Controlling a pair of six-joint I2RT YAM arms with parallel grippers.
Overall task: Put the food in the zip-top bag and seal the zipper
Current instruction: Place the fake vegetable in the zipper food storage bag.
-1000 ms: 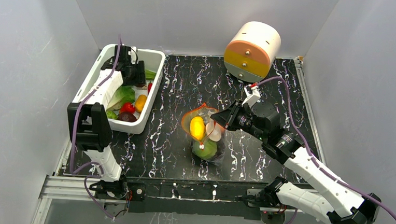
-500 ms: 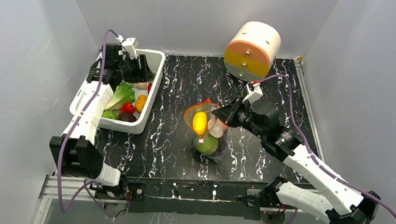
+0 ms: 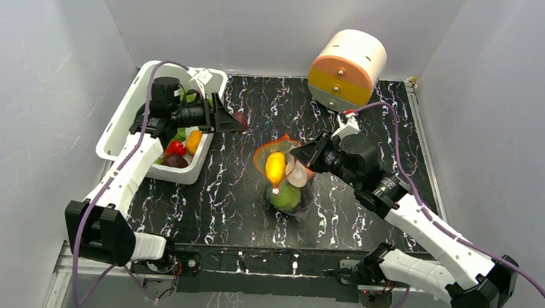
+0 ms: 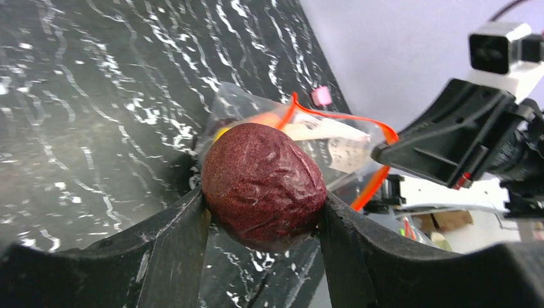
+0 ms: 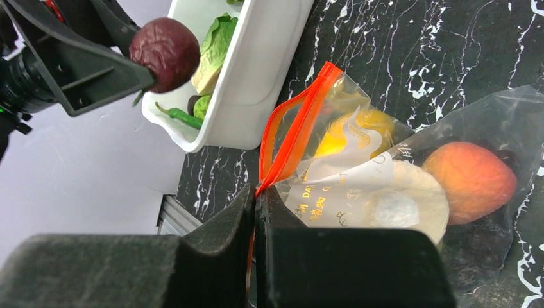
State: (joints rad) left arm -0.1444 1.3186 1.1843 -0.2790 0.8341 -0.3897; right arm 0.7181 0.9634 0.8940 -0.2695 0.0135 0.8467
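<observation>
On the dark counter (image 3: 232, 187) sit the white bin (image 5: 256, 77) at my left and the zip-top bag (image 5: 500, 112) in the middle, mouth up. My left pincer (image 4: 262, 212) squeezes the dark round fruit (image 4: 263, 170) between its two fingers, just past the bin's rim, apart from the bag. My right pincer (image 5: 255, 200) is pinched tight on the zipper (image 5: 295, 128) at the bag's mouth.

Open bag (image 3: 287, 178) upright; dark fruit (image 4: 263, 183) aloft
</observation>
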